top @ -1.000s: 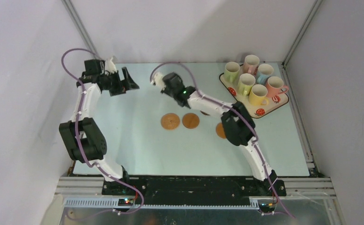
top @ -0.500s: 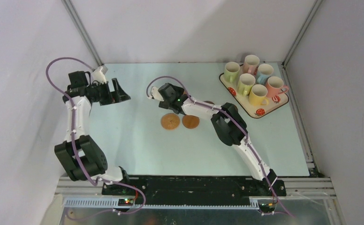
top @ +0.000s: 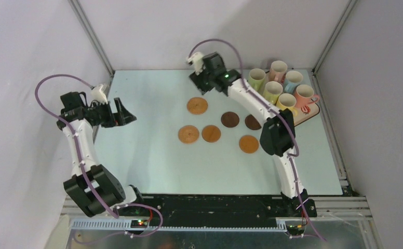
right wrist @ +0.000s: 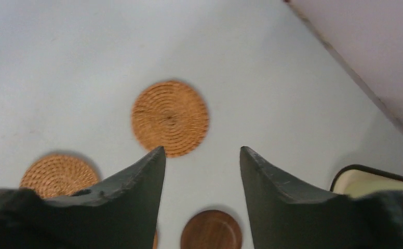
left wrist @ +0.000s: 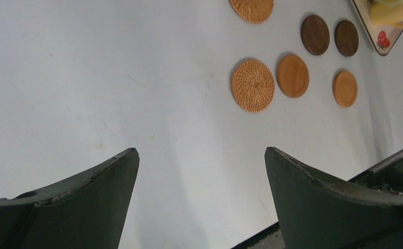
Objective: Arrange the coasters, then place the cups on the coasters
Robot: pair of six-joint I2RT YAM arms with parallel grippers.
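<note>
Pale worktop (top: pixel 152 161) holds the coasters (top: pixel 197 105) scattered centrally, cups (top: pixel 272 92) crowded on a far-right tray (top: pixel 309 113) — left claw (left wrist: pixel 199 150) and right claw (right wrist: pixel 202 150) both spread, empty — so the right forearm (top: pixel 251 101), passing close, may topple a cup.

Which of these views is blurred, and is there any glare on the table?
Right wrist view: soft throughout, the weave of the far woven coaster smeared. Left wrist view: sharp, the weave of the near woven coaster crisp, faint shadows beside the discs. Top view: even light, no harsh glare on the table.
</note>
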